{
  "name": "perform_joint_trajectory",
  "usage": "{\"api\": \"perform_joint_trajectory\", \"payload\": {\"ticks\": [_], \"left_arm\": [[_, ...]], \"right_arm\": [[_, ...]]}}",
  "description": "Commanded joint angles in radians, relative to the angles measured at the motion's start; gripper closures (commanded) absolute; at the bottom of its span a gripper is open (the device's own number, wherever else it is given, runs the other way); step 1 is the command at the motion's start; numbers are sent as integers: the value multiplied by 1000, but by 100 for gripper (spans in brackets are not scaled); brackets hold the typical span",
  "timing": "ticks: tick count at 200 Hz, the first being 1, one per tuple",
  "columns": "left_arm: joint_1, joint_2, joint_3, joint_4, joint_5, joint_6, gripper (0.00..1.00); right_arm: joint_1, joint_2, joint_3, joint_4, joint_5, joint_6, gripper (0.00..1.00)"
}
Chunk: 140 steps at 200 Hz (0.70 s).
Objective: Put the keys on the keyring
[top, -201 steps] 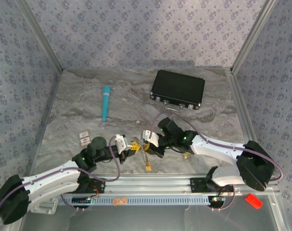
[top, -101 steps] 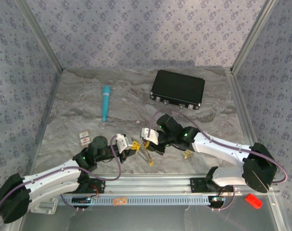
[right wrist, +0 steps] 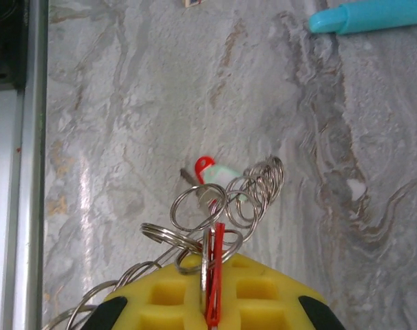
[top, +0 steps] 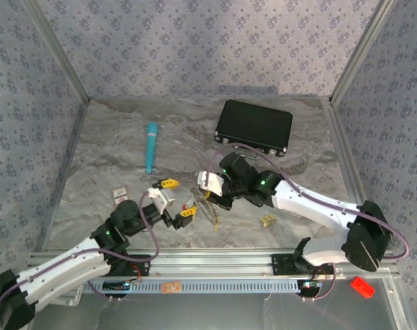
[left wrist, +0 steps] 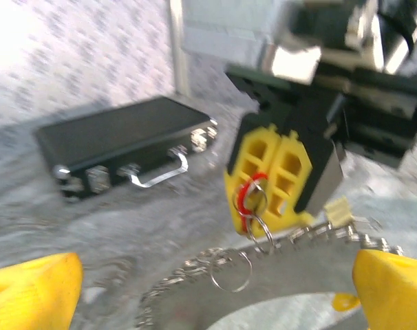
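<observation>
— What colours do you see?
— Your table (top: 112, 151) is grey marble and the walls (top: 195, 41) are blue-grey floral. The tube (top: 151, 146) is teal, the case (top: 254, 128) black.
— And the pads (left wrist: 285, 210)?
— Yellow. You've a red tag (right wrist: 213, 275) and silvery rings (right wrist: 263, 182).

The case (top: 254, 128) lies at the back right of the table (top: 105, 137), with the tube (top: 151, 146) well apart to its left. Nearer the arms, the keyring (top: 210, 212) sits mid-table at the right gripper (top: 209, 195). The left gripper (top: 178, 198) is just to its left and a key (top: 268, 220) lies on the table to its right.
</observation>
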Motion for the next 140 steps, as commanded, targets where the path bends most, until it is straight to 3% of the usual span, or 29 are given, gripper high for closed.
{"api": "perform_joint_trajectory", "payload": {"ticks": [1, 38, 60, 101, 140], "left_arm": [[0, -115, 43, -134, -210, -6, 1], [-1, -252, 124, -245, -555, -53, 1], [1, -276, 158, -257, -603, -44, 1], [8, -200, 174, -251, -619, -49, 0], [24, -127, 166, -200, -619, -67, 1]], "right_arm": [[12, 60, 86, 7, -9, -24, 100], [48, 189, 190, 110, -145, 1, 100], [48, 261, 243, 238, -198, 59, 100], [17, 366, 231, 242, 4, 70, 100], [-3, 366, 141, -22, 220, -95, 100]]}}
